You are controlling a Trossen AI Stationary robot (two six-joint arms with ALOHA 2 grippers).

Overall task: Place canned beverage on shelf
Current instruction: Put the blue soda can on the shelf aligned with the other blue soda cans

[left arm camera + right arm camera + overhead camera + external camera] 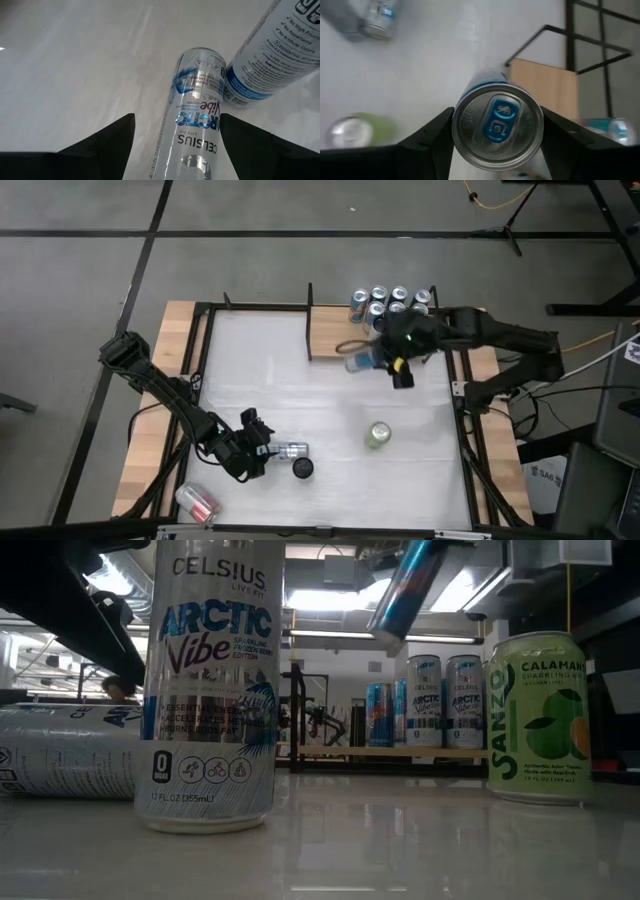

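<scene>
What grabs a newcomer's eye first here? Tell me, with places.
The right end effector holds a blue can tilted above the shelf, where several cans cluster at one end. Near the table's front, the left end effector straddles a Celsius can lying flat.

White surface (pixel 330 395); light-brown shelf (pixel 330 330); silver-and-blue cans (pixel 207 690), one lime-green can (pixel 538 720) with a citrus print; dark hands.

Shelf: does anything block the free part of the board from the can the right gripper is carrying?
Nothing visible does. The right gripper holds the can over the shelf; the standing cans fill only its right two-thirds.
</scene>
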